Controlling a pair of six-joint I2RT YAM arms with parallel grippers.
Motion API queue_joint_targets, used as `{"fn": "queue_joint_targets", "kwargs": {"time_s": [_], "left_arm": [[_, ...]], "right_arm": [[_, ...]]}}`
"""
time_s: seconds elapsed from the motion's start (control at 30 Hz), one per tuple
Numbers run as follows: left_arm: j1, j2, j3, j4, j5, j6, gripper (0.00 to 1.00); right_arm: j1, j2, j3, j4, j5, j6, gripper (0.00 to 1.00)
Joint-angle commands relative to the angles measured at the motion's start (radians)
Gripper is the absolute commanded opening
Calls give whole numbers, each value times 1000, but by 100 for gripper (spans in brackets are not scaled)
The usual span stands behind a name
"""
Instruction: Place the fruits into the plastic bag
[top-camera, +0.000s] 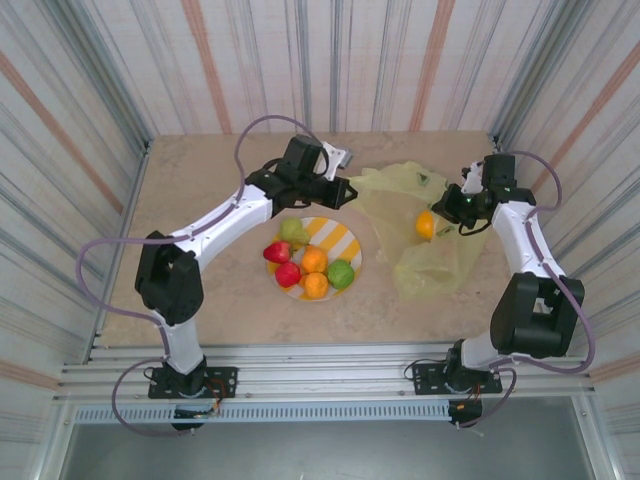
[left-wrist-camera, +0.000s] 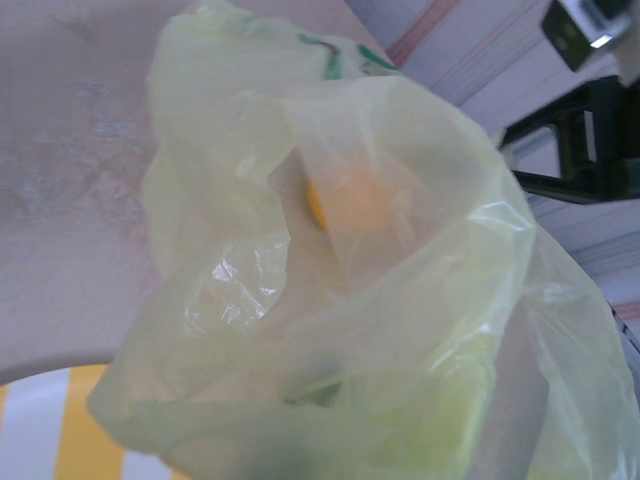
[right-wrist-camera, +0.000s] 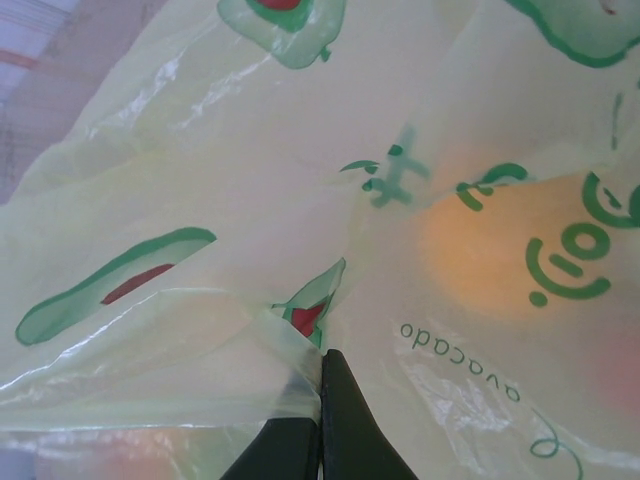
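6 fruits on plate; 1 orange fruit inside plastic bag; left gripper and right gripper jaws both clamped on the bag

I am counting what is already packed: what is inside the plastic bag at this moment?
Through the thin film of the plastic bag one orange fruit shows. Whether more lies under its crumpled folds cannot be seen.

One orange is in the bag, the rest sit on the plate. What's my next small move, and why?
Probably open the left gripper off the plastic bag and move toward the plate: six fruits wait there, while the right gripper pinches the bag's film shut.
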Motion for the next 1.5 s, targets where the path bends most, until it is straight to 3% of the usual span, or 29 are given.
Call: {"fn": "queue_joint_targets", "kwargs": {"time_s": [0.0, 0.17, 0.27, 0.53, 0.67, 0.83, 1.1, 1.47], "left_arm": [[27, 22, -22, -6, -57, 5, 9], [41, 25, -55, 27, -63, -1, 26], [43, -17, -96, 23, -71, -5, 45], [44, -317, -440, 94, -202, -18, 82], [27, -460, -596, 101, -246, -15, 87], [-94, -510, -661, 102, -263, 122, 87], [-300, -265, -439, -93, -416, 372, 87], [-317, -19, -233, -244, -461, 406, 88]], "right_arm": [[15, -32, 14, 11, -22, 17, 0], [42, -19, -45, 149, -80, 122, 0], [43, -3, -69, 217, -79, 173, 0], [47, 51, -66, 264, -94, 199, 0], [43, 64, -69, 270, -95, 191, 0], [39, 83, -65, 283, -105, 192, 0], [36, 89, -65, 290, -119, 192, 0], [14, 84, -94, 299, -135, 186, 0]]}}
